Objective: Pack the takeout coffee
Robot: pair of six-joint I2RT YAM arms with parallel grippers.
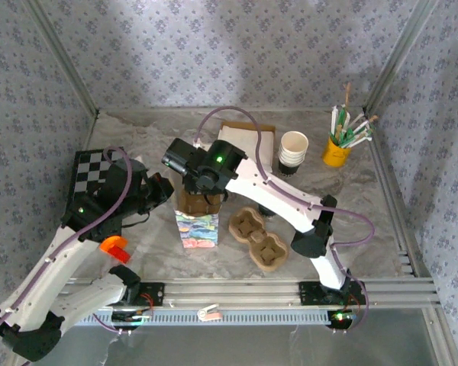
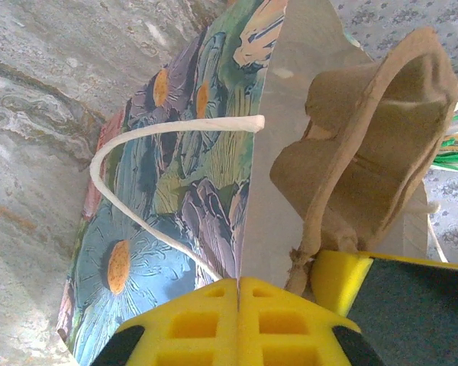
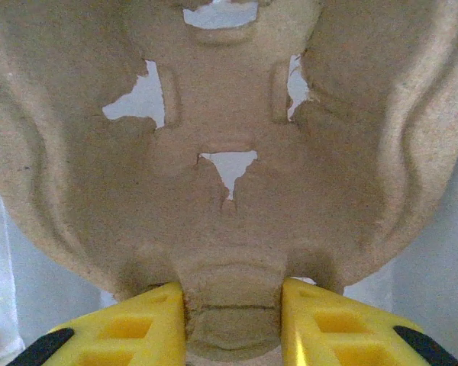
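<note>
readable text: none | paper bag (image 2: 168,206): flower print, no words | pulp tray (image 3: 229,114): unmarked

My table (image 1: 343,221): grey marbled top. Left edge: checkerboard (image 1: 91,171). Near edge, centre: floral bag (image 1: 196,230) standing upright, w/ pulp tray (image 1: 258,238) lying just right of it, not touching. Far edge, centre: flat brown & white paper (image 1: 248,141), cup stack (image 1: 293,152) beside it. Far right corner: yellow pot (image 1: 336,152) of sticks.

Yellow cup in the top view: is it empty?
No, the yellow cup has a bunch of white and green sticks poking out of its top.
</note>
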